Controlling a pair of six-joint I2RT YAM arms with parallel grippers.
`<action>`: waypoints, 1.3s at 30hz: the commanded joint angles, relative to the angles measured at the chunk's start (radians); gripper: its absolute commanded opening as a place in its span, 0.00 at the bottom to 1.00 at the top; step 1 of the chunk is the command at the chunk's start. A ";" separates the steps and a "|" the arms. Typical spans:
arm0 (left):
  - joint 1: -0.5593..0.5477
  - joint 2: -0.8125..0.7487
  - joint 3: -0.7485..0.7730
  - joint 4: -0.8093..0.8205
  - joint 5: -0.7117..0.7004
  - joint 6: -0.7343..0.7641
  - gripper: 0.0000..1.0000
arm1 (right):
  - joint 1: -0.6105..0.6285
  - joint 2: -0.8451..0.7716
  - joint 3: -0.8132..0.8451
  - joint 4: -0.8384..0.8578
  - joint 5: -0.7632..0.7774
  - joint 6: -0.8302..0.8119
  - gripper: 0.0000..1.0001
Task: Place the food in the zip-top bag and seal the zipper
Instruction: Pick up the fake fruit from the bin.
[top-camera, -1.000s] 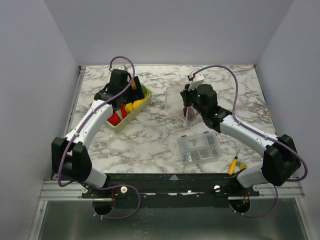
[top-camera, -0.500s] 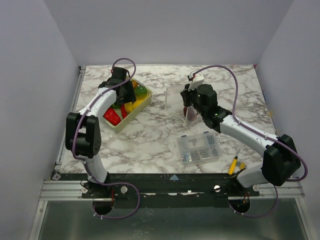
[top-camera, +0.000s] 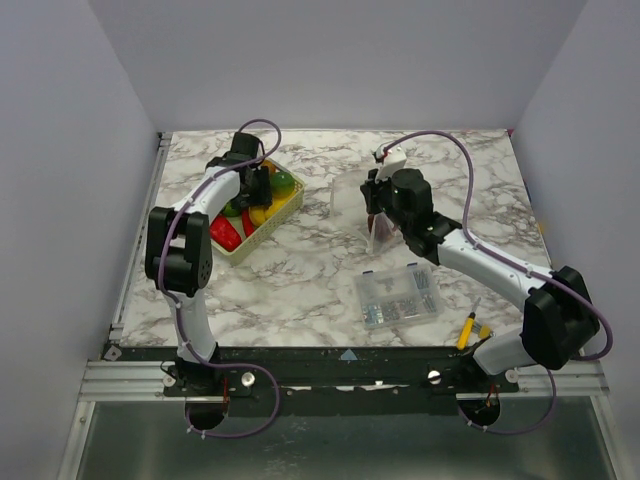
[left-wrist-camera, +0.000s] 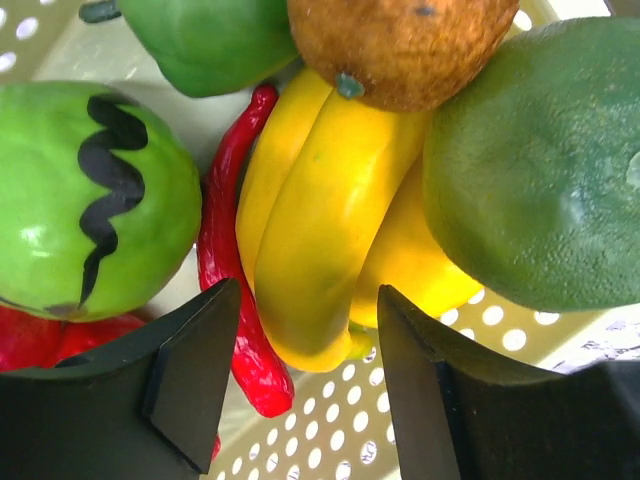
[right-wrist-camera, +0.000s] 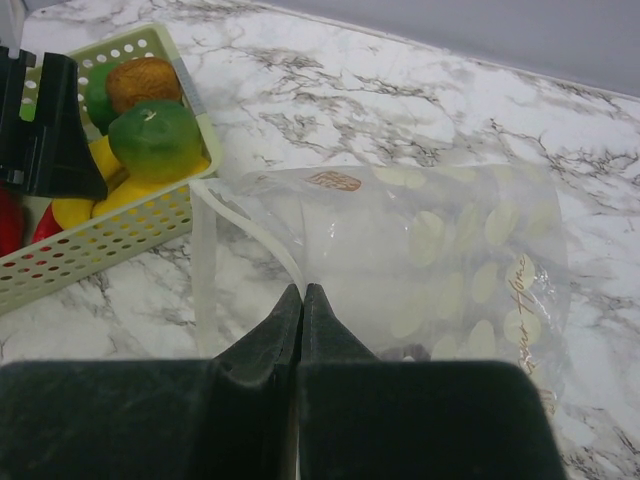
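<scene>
left hand (left-wrist-camera: 310, 295) astride 1 banana (left-wrist-camera: 330, 200), grip unclear | right hand (right-wrist-camera: 301, 292) pinching 1 zip-top bag (right-wrist-camera: 440, 240)

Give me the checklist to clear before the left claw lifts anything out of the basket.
1. Left claw straddles the yellow banana: ok.
2. Firm grip on the banana: cannot tell. The jaws sit close on either side, but contact is unclear.
3. Red chili clear of the grip: not ok. It lies against the banana, right beside one jaw.
4. Right claw shut on the edge of the zip-top bag: ok.
5. Bag mouth open toward the basket: cannot tell.
</scene>
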 joint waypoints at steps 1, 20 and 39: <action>0.008 0.041 0.056 -0.021 -0.003 0.044 0.54 | -0.006 0.017 0.000 0.017 0.003 -0.007 0.01; 0.010 -0.098 0.047 -0.121 -0.125 0.142 0.13 | -0.006 0.032 0.007 0.014 -0.006 -0.006 0.01; 0.010 -0.301 -0.034 -0.254 -0.067 0.142 0.03 | -0.006 0.029 0.011 0.008 -0.010 -0.005 0.01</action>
